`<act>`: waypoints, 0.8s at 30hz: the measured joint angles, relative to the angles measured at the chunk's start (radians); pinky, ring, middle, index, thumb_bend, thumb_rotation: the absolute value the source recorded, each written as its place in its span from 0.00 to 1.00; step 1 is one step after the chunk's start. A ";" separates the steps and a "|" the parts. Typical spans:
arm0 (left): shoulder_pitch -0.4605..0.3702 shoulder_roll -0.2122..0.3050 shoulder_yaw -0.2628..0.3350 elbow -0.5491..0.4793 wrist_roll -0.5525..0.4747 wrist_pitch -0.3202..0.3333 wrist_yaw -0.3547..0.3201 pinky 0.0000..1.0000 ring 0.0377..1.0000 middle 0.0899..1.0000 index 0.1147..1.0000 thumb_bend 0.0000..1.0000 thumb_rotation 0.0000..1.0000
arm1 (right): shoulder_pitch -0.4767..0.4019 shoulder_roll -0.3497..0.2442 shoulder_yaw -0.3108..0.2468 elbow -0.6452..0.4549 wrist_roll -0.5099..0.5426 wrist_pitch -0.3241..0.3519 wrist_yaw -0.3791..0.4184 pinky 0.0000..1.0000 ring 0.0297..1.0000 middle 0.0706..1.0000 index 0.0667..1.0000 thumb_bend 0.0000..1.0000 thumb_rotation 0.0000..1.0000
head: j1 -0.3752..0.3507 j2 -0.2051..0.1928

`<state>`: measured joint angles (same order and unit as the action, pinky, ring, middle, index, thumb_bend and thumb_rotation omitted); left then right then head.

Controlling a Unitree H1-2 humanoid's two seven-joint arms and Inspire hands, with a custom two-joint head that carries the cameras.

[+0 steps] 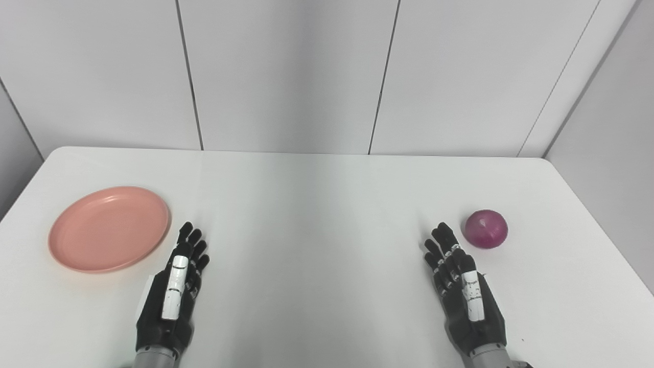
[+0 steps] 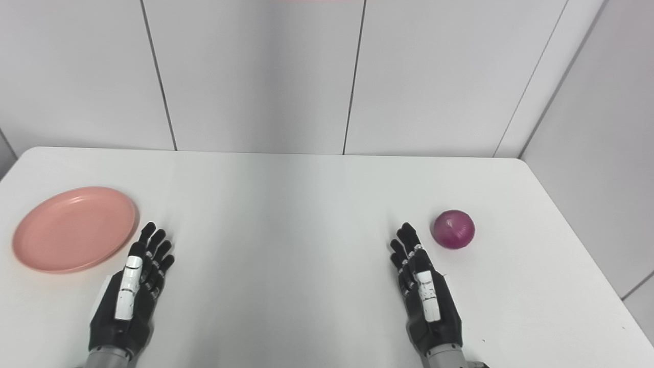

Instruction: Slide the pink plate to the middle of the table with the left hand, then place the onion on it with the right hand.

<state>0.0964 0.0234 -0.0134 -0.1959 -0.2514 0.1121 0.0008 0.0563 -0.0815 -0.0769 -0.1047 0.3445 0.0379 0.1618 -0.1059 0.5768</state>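
A pink plate lies flat and empty at the left side of the white table. A purple-red onion sits on the table at the right side. My left hand rests near the front edge just right of the plate's rim, fingers stretched out and apart, holding nothing. My right hand stands edge-up near the front right, open, its fingertips a short way left of the onion and not touching it.
Grey wall panels rise right behind the table's far edge. The table's right edge runs close past the onion. Bare white tabletop lies between the two hands.
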 measured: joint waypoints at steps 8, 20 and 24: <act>0.000 -0.003 -0.012 0.012 0.037 -0.016 0.004 1.00 1.00 0.97 1.00 0.68 0.83 | -0.005 -0.005 -0.006 0.010 0.021 -0.001 0.016 1.00 0.98 0.97 0.96 0.90 0.78 | 0.107 -0.044; -0.012 -0.068 -0.064 0.085 0.124 -0.109 0.059 1.00 0.99 0.95 1.00 0.68 0.84 | -0.048 -0.074 -0.061 0.085 0.085 -0.002 0.083 1.00 1.00 1.00 1.00 0.82 0.86 | 0.305 -0.120; -0.011 -0.115 -0.072 0.092 0.131 -0.118 0.068 1.00 0.99 0.95 1.00 0.65 0.85 | -0.049 -0.093 -0.071 0.098 0.097 -0.002 0.106 1.00 1.00 1.00 1.00 0.77 0.89 | 0.344 -0.129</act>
<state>0.0859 -0.0919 -0.0850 -0.1042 -0.1204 -0.0055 0.0693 0.0074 -0.1747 -0.1478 -0.0069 0.4414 0.0356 0.2675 0.2376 0.4480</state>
